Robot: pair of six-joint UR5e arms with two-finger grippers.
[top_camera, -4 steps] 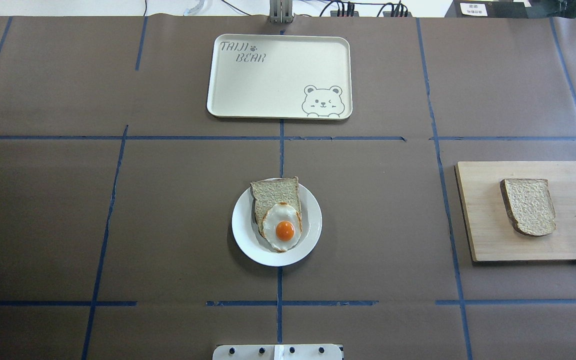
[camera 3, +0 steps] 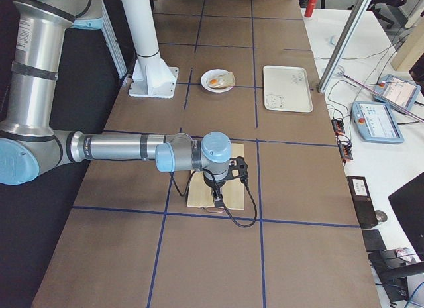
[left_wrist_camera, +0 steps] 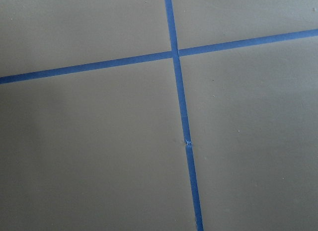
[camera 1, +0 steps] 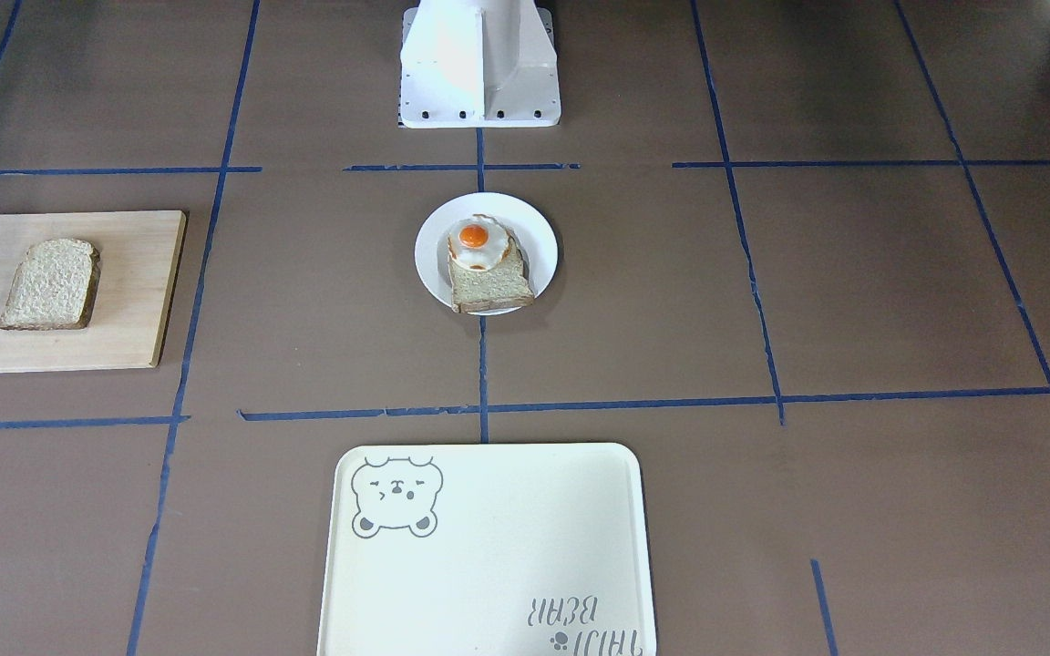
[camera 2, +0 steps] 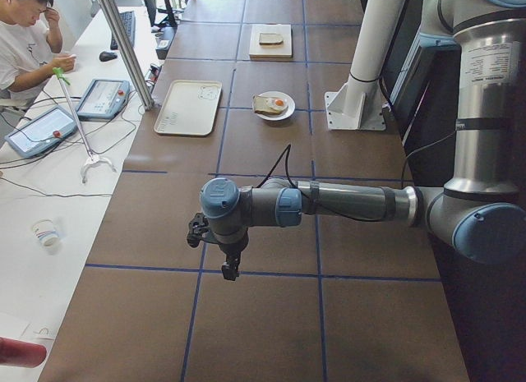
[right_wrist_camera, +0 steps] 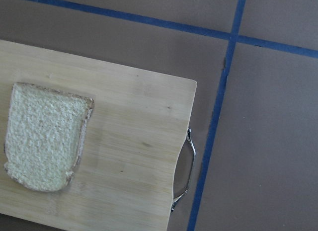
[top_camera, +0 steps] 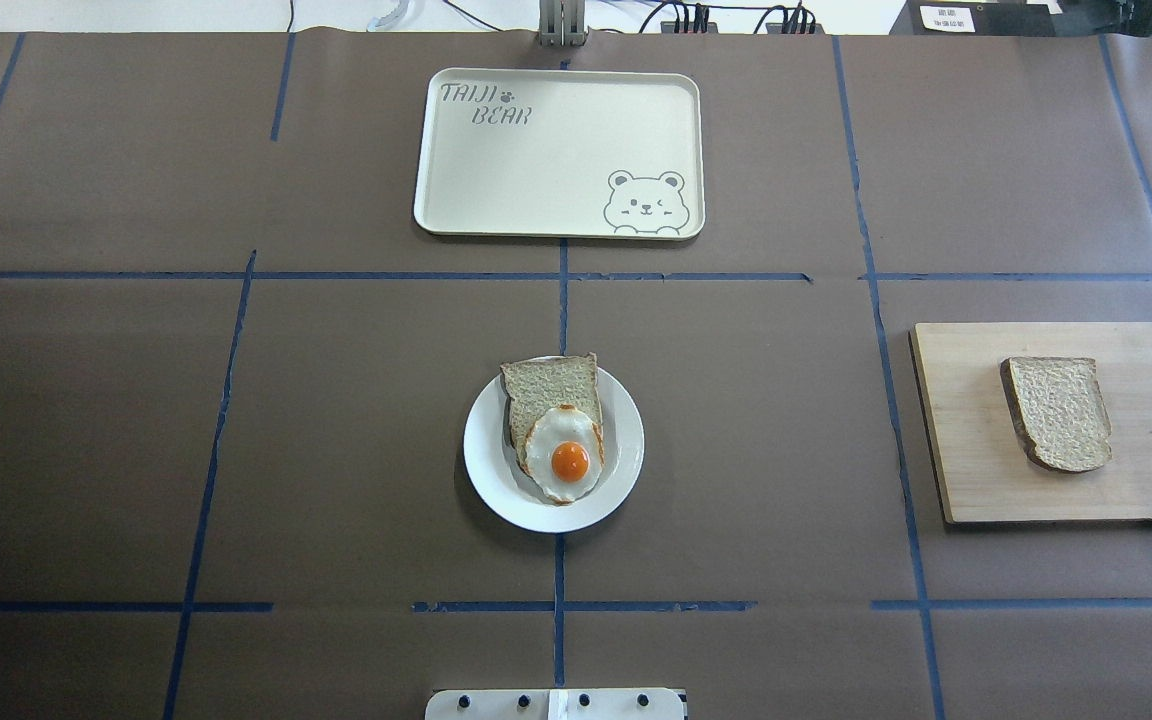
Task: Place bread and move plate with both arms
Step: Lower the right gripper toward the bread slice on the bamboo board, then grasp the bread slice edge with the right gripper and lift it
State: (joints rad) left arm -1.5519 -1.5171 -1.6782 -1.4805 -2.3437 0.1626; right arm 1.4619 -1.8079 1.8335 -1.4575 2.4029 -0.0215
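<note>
The bread [top_camera: 1058, 412] lies flat on a pale wooden board [top_camera: 966, 440] at the table's right; it also shows in the front view [camera 1: 51, 284] and the right wrist view [right_wrist_camera: 44, 136]. The white plate [top_camera: 481, 455] sits mid-table and holds another slice [top_camera: 551, 380] with a fried egg [top_camera: 564, 455] on it. My right gripper [camera 3: 218, 203] hangs over the board's outer end; I cannot tell if it is open. My left gripper [camera 2: 230, 271] hangs over bare table far to the left; I cannot tell its state. Neither wrist view shows fingers.
A cream tray with a bear drawing [top_camera: 556, 150] lies beyond the plate. The white pedestal base [camera 1: 479, 64] stands on the robot's side of the plate. The board has a metal handle [right_wrist_camera: 186, 171] at its end. A person [camera 2: 25, 37] sits at the far desk.
</note>
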